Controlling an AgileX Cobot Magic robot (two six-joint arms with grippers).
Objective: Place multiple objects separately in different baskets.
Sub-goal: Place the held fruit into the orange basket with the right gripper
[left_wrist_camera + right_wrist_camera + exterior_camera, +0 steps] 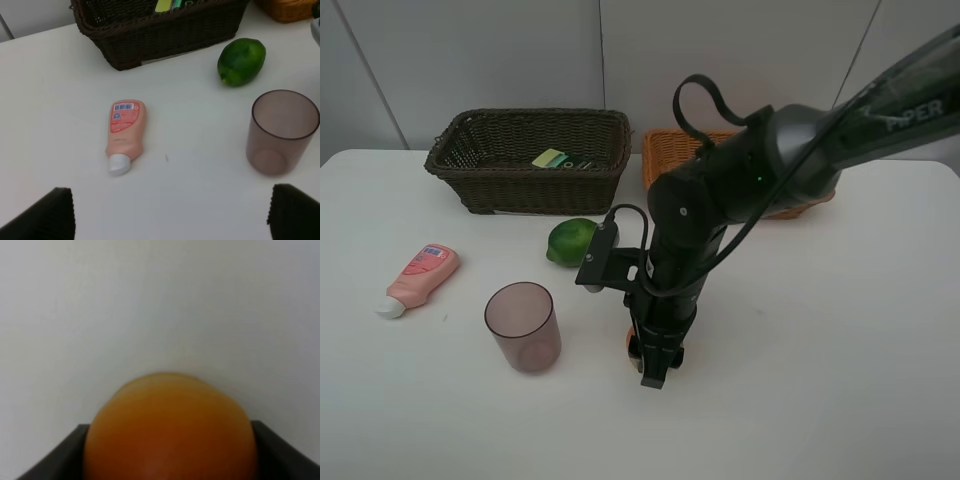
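The right end effector is reaching across the middle of the white counter and pointing straight down. Its jaws are partly closed and pressing on both sides of an orange fruit, which is filling the gap between them in the right wrist view. From the high camera only a sliver of orange is showing beside the fingers, and I cannot tell whether the fruit is touching the counter. The left end effector is hanging over the counter with its jaws spread wide and nothing between them. The pink tube is lying on its side, its white cap pointing away from the dark brown basket. The mauve cup is standing upright near the lime, the two apart, and the lime is lying just in front of the dark basket. The light orange-tan basket is sitting beside the dark one, partly hidden behind the right arm.
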